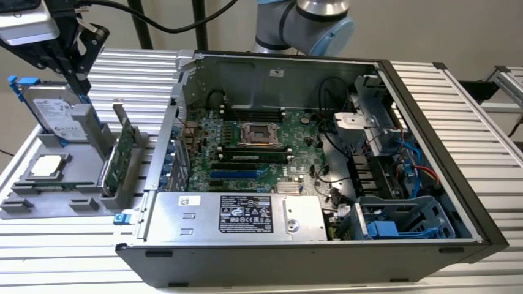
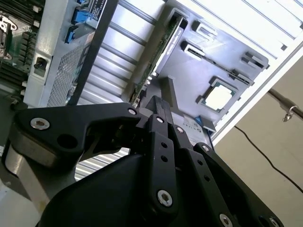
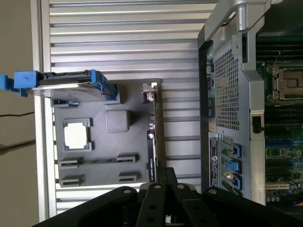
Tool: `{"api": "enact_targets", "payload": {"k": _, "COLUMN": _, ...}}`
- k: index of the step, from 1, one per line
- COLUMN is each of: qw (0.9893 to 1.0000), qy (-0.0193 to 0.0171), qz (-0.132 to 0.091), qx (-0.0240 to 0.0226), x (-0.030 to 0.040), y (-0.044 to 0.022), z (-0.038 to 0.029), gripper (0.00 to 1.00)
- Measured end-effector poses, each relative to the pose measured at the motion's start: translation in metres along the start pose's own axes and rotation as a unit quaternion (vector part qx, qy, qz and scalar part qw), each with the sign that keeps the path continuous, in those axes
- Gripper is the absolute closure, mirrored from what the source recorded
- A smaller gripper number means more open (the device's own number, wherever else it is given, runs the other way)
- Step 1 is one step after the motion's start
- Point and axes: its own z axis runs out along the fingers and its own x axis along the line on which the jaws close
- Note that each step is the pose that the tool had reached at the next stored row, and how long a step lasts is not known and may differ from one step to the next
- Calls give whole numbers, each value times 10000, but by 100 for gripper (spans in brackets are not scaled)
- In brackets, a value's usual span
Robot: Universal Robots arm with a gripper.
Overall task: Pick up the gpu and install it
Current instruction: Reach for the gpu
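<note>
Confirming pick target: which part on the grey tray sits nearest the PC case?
The gpu, the green card standing on edge; the hard drive and the CPU sit farther toward the exterior view's left.

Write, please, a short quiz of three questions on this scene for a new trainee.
1. True or false: the gpu already sits in a slot of the motherboard.
2. What lies flat on the grey tray? A: a processor chip; B: a fan; C: a screwdriver.
3. Fill in: the hard drive standing in the tray has rails of ___ colour.
Key: 1 false, the gpu stands on edge in the tray, outside the computer case; 2 A; 3 blue.
</note>
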Motion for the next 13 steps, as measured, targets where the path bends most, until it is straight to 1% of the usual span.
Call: {"api": "enact_targets", "payload": {"k": 13, "qw": 10000, "qy": 0, "qz": -1, "qx": -4, "x": 105, "y": -8, "z": -3, "gripper": 100}}
